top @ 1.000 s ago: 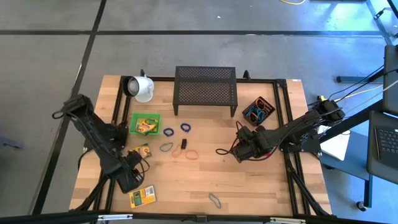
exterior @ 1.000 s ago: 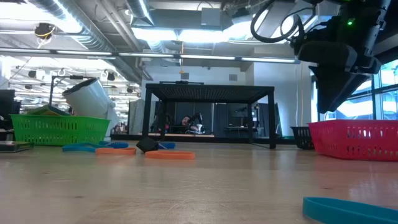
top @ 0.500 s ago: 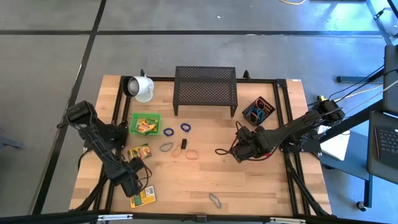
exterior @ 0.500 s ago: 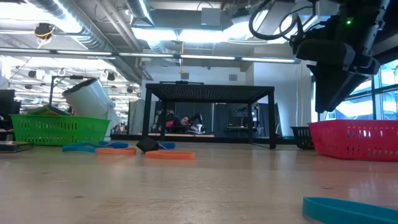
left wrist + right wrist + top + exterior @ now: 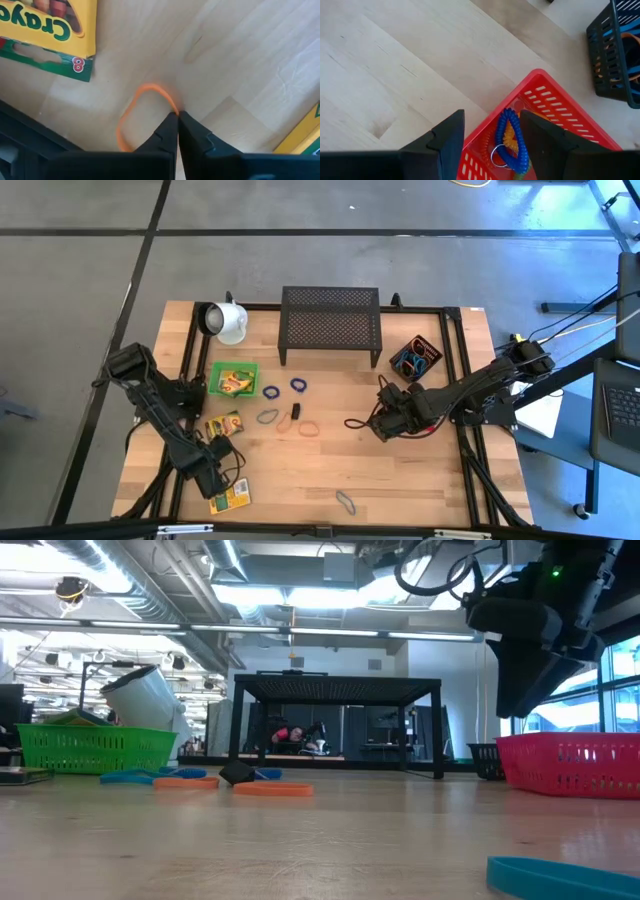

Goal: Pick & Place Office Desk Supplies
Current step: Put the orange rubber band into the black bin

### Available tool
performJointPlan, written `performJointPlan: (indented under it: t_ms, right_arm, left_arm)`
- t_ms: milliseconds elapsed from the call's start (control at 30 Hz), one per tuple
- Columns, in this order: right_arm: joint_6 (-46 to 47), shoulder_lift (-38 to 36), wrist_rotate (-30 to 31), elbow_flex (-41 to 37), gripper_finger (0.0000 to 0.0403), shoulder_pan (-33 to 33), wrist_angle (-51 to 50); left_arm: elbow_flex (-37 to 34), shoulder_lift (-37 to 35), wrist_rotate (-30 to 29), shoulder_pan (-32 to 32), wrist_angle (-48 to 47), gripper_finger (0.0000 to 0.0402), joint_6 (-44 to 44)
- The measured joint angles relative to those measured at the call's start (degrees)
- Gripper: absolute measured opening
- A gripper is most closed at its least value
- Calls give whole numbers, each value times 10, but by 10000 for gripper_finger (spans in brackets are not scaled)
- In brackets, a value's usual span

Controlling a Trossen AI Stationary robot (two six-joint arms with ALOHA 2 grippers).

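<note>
- A thin orange rubber-band loop [image 5: 142, 112] lies on the pale wooden table [image 5: 400, 480] at its front-left part, bent into a narrow arch with one end rising to the fingertips.
- The left gripper [image 5: 178, 116] is pressed down at the table, its two dark fingers [image 5: 162, 135] brought tight together with no gap, pinching the orange loop where the strand meets their tips.
- A yellow-and-green cardboard crayon box [image 5: 47, 30] lies flat just beside that loop; the edge of a second yellow box [image 5: 305, 137] lies close on the other side.
- In the high view the left gripper [image 5: 212, 472] sits between the crayon box at the table's front edge [image 5: 230, 498] and another one farther back [image 5: 224, 424].
- A grey-blue rubber-band loop [image 5: 346, 501] lies alone near the front edge, well apart from both grippers.
- The right gripper [image 5: 490, 137] hangs over the right half of the table with its fingers about half open and nothing between them.
- Under it stands a red plastic mesh basket [image 5: 555, 107] with a blue coiled cord on a metal ring [image 5: 512, 142] inside.
- Mid-table lie blue, grey and orange band loops [image 5: 285, 405] around a small black clip [image 5: 295, 412].
- A green plastic basket [image 5: 215, 370] holds another crayon box.
- At the back stand a black mesh rack [image 5: 330, 323], a white mug [image 5: 228, 320] tipped on its side, and a small dark bin [image 5: 416, 358] of bands.
</note>
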Motion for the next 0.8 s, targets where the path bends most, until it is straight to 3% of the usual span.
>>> performJointPlan:
  t_ms: [433, 633, 800]
  right_arm:
    - [-29, -3, -3, 12, 192, 0, 1]
    - [-72, -3, -3, 54, 192, 1, 27]
    - [-150, -3, 26, 62, 192, 1, 143]
  left_arm:
    - [18, 2, -30, 17, -13, 3, 53]
    - [51, 2, -123, 48, -10, 3, 104]
    - [89, 1, -224, 78, 12, 3, 180]
